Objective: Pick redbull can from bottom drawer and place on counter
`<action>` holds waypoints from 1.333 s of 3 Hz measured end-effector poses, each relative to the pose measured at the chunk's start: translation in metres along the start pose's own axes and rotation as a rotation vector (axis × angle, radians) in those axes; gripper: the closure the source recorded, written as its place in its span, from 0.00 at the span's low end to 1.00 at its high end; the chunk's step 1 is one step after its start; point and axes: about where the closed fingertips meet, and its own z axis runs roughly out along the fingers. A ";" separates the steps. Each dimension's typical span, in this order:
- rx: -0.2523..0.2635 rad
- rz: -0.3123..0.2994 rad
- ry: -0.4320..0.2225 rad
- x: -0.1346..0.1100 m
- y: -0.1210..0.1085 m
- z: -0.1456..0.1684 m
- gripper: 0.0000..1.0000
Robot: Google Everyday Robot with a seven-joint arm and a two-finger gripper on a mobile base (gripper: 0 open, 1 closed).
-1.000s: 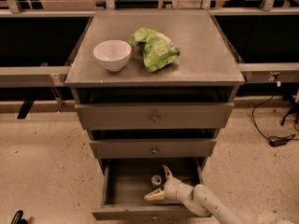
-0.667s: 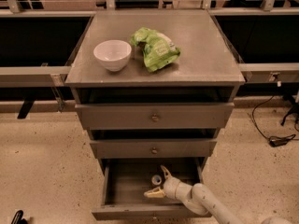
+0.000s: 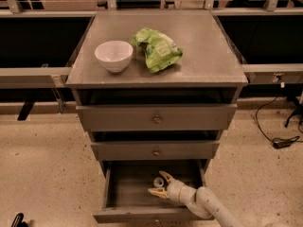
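The bottom drawer [image 3: 128, 188] is pulled open under the two upper drawers. The redbull can [image 3: 158, 182] stands inside it near the middle, only its silver top showing. My gripper [image 3: 160, 184] reaches into the drawer from the lower right, partly open, with one finger [image 3: 165, 176] behind the can and the other finger [image 3: 156, 192] in front of it. The counter [image 3: 199, 51] is the grey top of the cabinet.
A white bowl [image 3: 113, 56] and a green crumpled bag [image 3: 157, 48] sit on the counter. The two upper drawers [image 3: 156, 119] are slightly ajar. Black cables [image 3: 279, 136] lie on the speckled floor at right. Dark shelving flanks the cabinet.
The gripper has partly closed in the drawer, bringing its fingers around the can.
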 end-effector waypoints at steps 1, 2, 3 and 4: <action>0.005 0.008 -0.013 0.005 -0.003 -0.005 0.30; 0.011 0.018 -0.025 0.009 -0.005 -0.011 0.48; 0.012 0.018 -0.025 0.009 -0.006 -0.011 0.71; 0.013 0.007 -0.034 0.005 -0.004 -0.015 0.95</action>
